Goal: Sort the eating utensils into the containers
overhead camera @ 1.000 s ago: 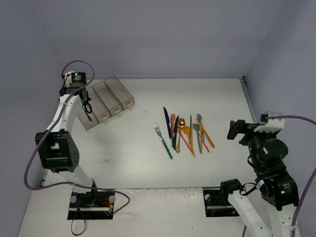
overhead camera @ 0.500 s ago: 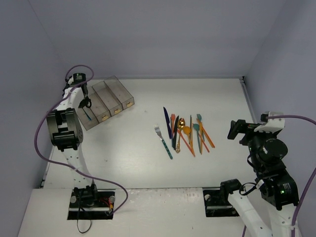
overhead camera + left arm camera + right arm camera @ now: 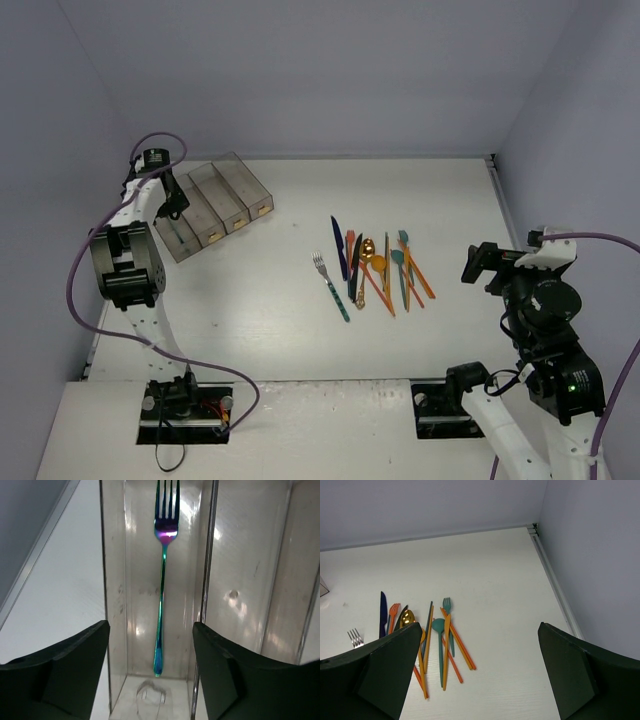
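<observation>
An iridescent purple-teal fork (image 3: 162,580) lies flat in the leftmost bin (image 3: 114,585) of the clear containers (image 3: 215,205) at the back left. My left gripper (image 3: 150,675) hangs open just above that bin's near end, with the fork's handle tip free between the jaws. The other eating utensils (image 3: 380,270) lie in a loose bunch mid-table: orange, teal, dark blue and black pieces and a gold spoon (image 3: 406,617). A fork with a teal handle (image 3: 330,285) lies a little to their left. My right gripper (image 3: 479,645) is open and raised to the right of the bunch, holding nothing.
The neighbouring bin (image 3: 250,580) shows nothing inside. The left wall runs close beside the containers. A raised rail (image 3: 555,585) lines the table's right edge beside the right wall. Both arm bases sit at the near edge.
My left gripper has opened and let go of the iridescent fork, which now lies in the leftmost bin. The left arm pulled in closer to the bins. The right arm has not moved.
</observation>
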You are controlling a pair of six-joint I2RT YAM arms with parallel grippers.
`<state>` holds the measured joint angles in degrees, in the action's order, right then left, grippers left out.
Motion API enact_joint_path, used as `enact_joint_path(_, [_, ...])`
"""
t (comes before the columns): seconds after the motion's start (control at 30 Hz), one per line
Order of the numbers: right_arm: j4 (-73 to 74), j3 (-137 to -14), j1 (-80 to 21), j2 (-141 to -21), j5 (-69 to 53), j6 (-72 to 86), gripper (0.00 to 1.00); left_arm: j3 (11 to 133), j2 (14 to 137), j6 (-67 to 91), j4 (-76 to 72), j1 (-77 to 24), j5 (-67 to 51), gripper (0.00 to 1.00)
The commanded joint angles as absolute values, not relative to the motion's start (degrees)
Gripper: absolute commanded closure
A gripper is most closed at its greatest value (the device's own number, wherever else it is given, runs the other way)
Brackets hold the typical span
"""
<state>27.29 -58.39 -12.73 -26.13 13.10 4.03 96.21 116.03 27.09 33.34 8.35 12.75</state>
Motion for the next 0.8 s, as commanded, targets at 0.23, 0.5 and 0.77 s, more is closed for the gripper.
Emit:
enact_joint_path(0.23, [24.2,-59.9,-12.6,-27.0,15.6,4.2,0.00,82.7,90.2,37.8,33.5,-14.9,16.7,0.30])
enact_joint_path(0.5, [24.2,-58.6,-13.0,-26.1,13.9,5.0,0.00,78.5,92.7,54.9,33.3,-36.2,22.3,0.30])
enact_joint_path(0.77, [24.5,-58.0,-14.0,-24.6,13.3,5.5,0.00,82.7,105.5,61.6,33.1,-45.0,19.3,0.30])
